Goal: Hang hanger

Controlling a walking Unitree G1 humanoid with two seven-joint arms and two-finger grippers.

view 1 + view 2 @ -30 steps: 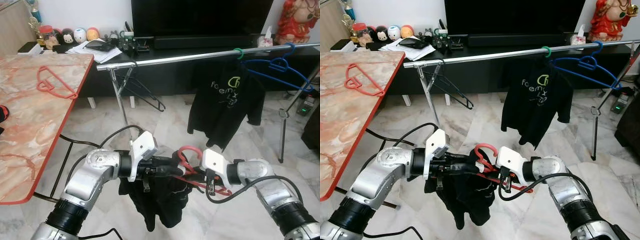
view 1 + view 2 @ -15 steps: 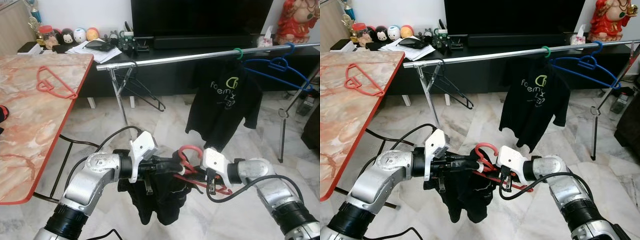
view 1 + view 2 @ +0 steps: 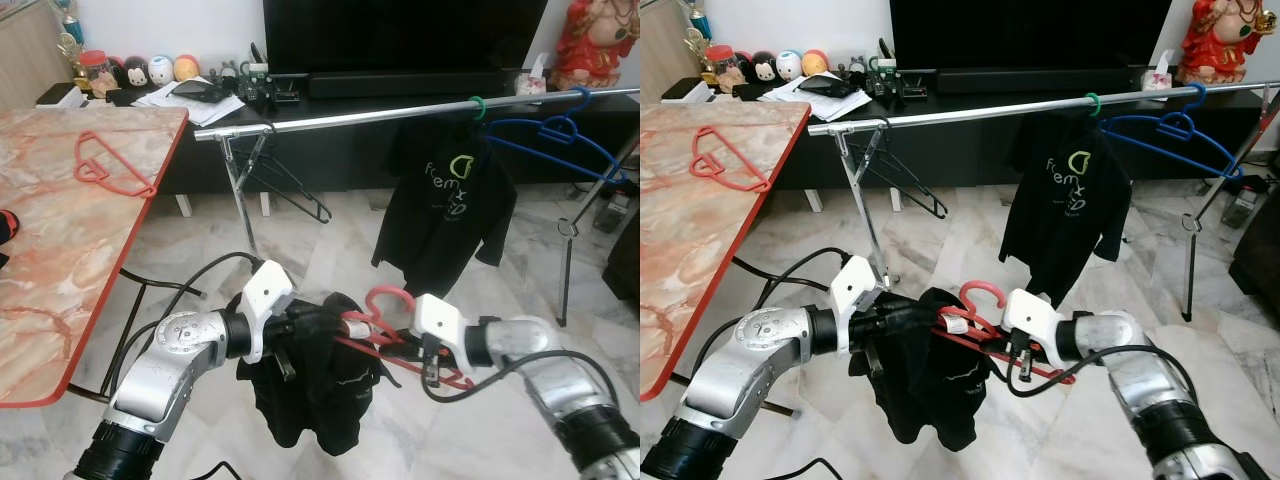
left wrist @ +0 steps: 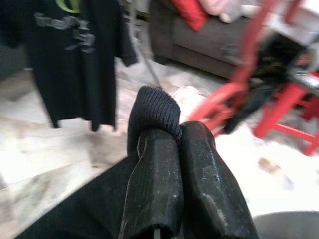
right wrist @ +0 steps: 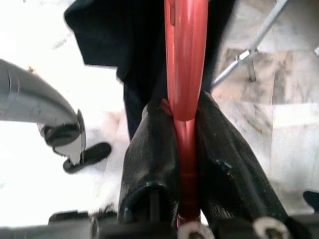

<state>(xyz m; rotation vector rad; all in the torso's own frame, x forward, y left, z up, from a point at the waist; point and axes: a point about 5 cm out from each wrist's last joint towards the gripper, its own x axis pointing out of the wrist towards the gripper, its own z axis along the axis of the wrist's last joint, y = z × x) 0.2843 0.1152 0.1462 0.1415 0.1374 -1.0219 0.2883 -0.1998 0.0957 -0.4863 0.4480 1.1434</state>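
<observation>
Left eye view: left gripper (image 3: 318, 322) was pinched together on the collar of a black garment (image 3: 315, 385) draped over a red plastic hanger (image 3: 385, 335). Right gripper (image 3: 405, 345), just beside it, was clamped on the hanger's upper arm, the red hook rising between the two. Beyond both grippers ran a silver metal clothes rail (image 3: 400, 111), well apart from the held hanger, bearing a black printed T-shirt (image 3: 452, 215) on a green hook, a blue plastic hanger (image 3: 560, 140) and a black wire hanger (image 3: 285, 180). To the left gripper's outer side stood a red-edged marble-pattern table (image 3: 70, 250) with another red hanger (image 3: 105, 165) lying on it.

Right eye view: same arrangement; garment hung below the left gripper (image 3: 910, 312), right gripper (image 3: 1015, 340) touching the red hanger's arm (image 3: 980, 335).

Left wrist view: two black fingers (image 4: 159, 179) pressed together on dark ribbed fabric (image 4: 154, 112); blurred red hanger (image 4: 239, 84) just ahead.

Right wrist view: black fingers (image 5: 149, 144) closed on either side of the red hanger arm (image 5: 185, 59), the black garment (image 5: 134, 45) ahead.
</observation>
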